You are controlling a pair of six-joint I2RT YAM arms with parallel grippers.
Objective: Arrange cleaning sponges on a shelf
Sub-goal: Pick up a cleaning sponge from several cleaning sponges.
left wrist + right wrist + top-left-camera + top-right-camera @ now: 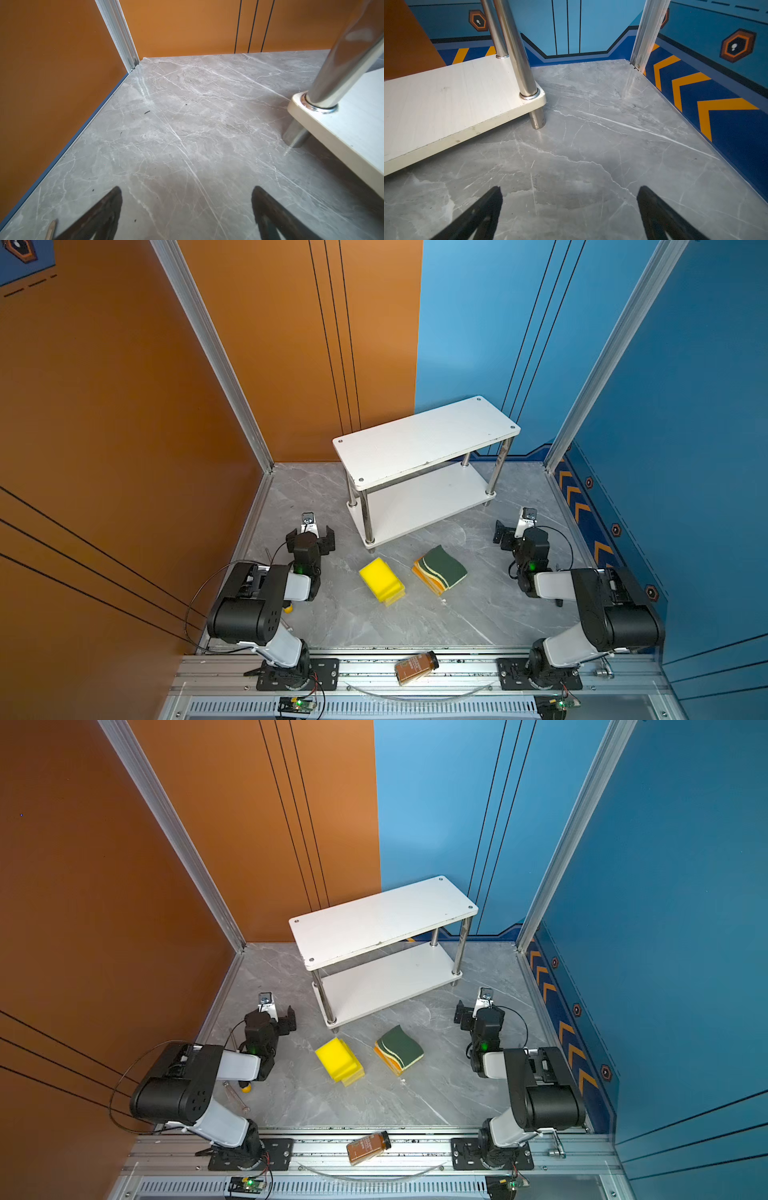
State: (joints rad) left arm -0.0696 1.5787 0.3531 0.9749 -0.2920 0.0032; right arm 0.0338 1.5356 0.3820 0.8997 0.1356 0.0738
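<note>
A stack of yellow cleaning sponges [381, 580] [338, 1060] lies on the grey marble floor in front of the shelf. Just to its right lies a second stack of orange sponges with green scouring tops [440, 570] [400, 1050]. The white two-tier shelf [424, 439] [382, 919] stands behind them with both boards bare. Its lower board shows in the wrist views [342, 133] [446, 99]. My left gripper [311, 535] [187, 191] is open and empty, left of the shelf's near leg. My right gripper [519, 533] [570, 191] is open and empty to the right of the shelf.
A brown bottle with a black cap [417, 668] [369, 1147] lies on the front rail between the arm bases. A small yellow-handled tool [246, 1086] lies under the left arm. An orange wall bounds the left side, a blue wall the right, and the back wall is half orange, half blue.
</note>
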